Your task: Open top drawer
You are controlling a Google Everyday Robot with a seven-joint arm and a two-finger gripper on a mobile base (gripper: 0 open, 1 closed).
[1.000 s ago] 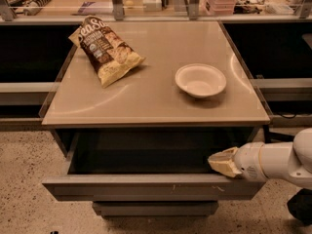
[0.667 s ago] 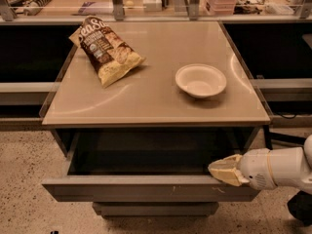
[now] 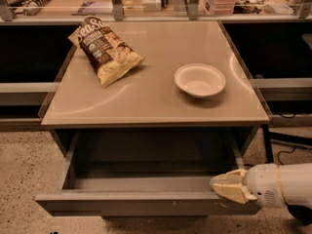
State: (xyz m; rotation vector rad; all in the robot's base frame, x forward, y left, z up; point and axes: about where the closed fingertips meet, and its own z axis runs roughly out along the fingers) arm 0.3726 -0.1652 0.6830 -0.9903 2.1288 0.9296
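Observation:
The top drawer (image 3: 126, 204) stands pulled out from under the beige tabletop. Its grey front has small pale scratch marks and its inside is dark and bare. My gripper (image 3: 225, 185), with cream-coloured fingers on a white arm, comes in from the right and sits at the drawer's front right edge, on the top of the front panel. The two narrower drawers below are mostly hidden under the open one.
On the tabletop (image 3: 146, 101) lie a bag of chips (image 3: 107, 50) at the back left and a white bowl (image 3: 200, 79) at the right. Grey shelves flank the cabinet on both sides. A cable lies on the speckled floor at the right.
The drawer has slid out a little further toward the camera, and my gripper has moved with its front edge, slightly down.

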